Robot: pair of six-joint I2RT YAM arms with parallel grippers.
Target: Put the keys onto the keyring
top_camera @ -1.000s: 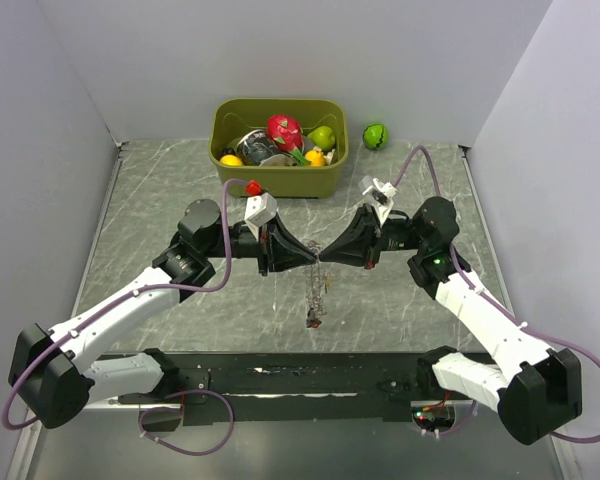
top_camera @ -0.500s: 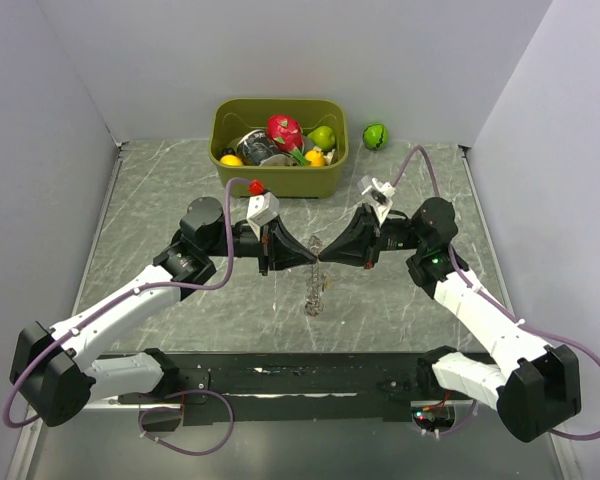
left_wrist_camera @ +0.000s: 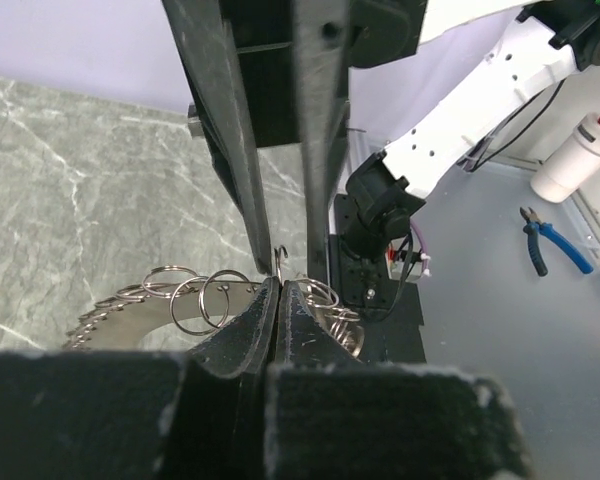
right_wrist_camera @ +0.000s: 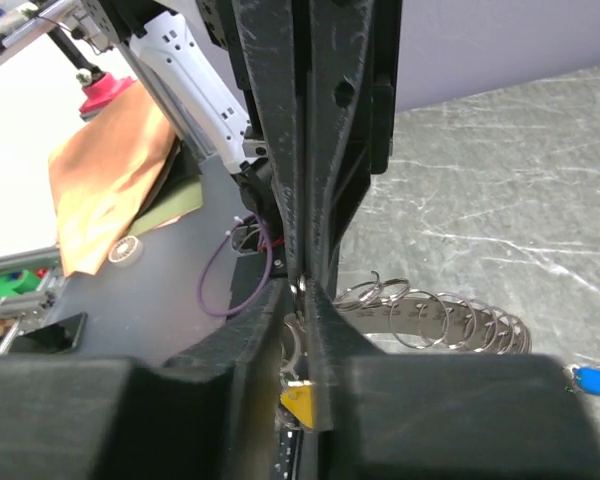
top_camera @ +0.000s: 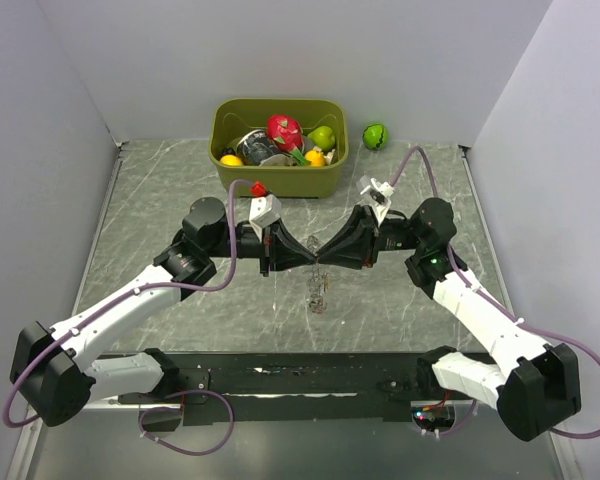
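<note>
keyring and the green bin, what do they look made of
The keyring looks like metal: silvery grey, with bright glints on its small loops. The bin is probably plastic: dull olive green, with rounded moulded corners and a thick rim.

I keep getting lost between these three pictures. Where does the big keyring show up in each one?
Top view: the keyring hangs near the centre, seen against the marbled table.
Left wrist view: keyring low in the picture, left of centre.
Right wrist view: keyring low in the picture, right of centre.
Shared landmark: the marbled table, on the left and on the right in the wrist views.
</note>
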